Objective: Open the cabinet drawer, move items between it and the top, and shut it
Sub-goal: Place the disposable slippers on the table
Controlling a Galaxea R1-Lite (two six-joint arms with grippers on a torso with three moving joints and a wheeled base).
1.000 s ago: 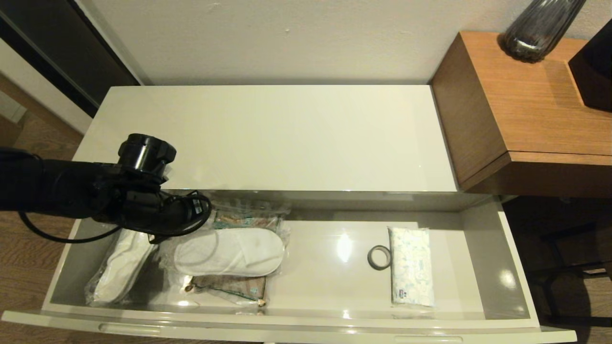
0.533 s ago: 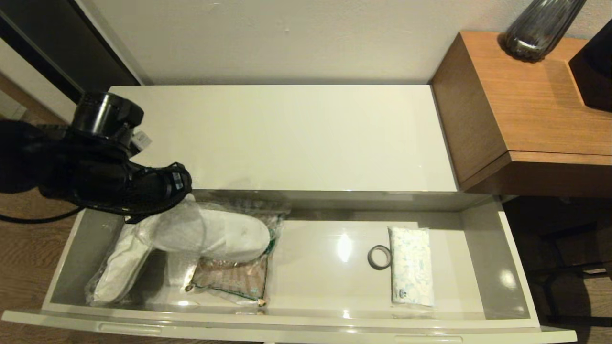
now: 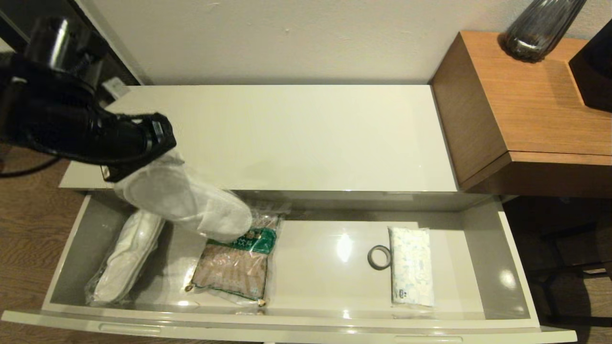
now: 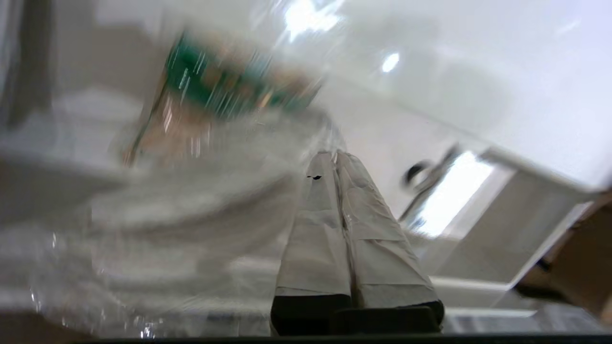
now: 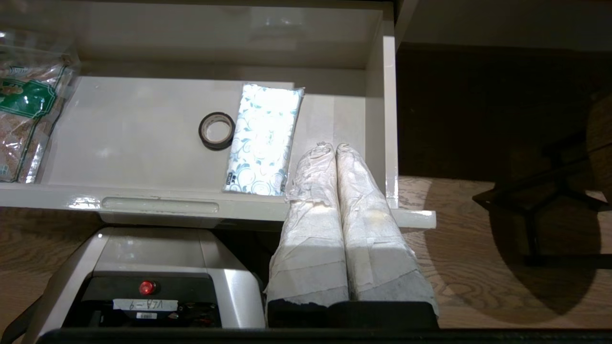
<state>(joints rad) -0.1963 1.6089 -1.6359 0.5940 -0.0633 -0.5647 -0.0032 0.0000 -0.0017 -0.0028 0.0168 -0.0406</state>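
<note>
The cabinet drawer (image 3: 514, 267) stands pulled out below the cream-white top (image 3: 296, 138). My left gripper (image 3: 143, 165) is shut on the plastic bag of one pair of white slippers (image 3: 191, 203), which hangs tilted over the drawer's left part and the top's front edge. In the left wrist view the fingertips (image 4: 334, 155) pinch the clear bag (image 4: 191, 224). Another bagged pair of slippers (image 3: 126, 258) lies at the drawer's left end. A black tape roll (image 3: 379, 257) and a white packet (image 3: 412, 272) lie to the right. My right gripper (image 5: 330, 147) hangs shut and empty near the drawer's front right corner.
A green and brown snack bag (image 3: 236, 267) lies in the drawer under the hanging slippers. A taller brown side table (image 3: 535, 110) with a dark vase (image 3: 540, 28) adjoins the cabinet on the right. The robot base (image 5: 153, 277) stands before the drawer front.
My left arm has risen and drawn back to the left, lifting the bagged slippers out of the drawer. The snack bag beneath them now shows. The right arm has not moved.
</note>
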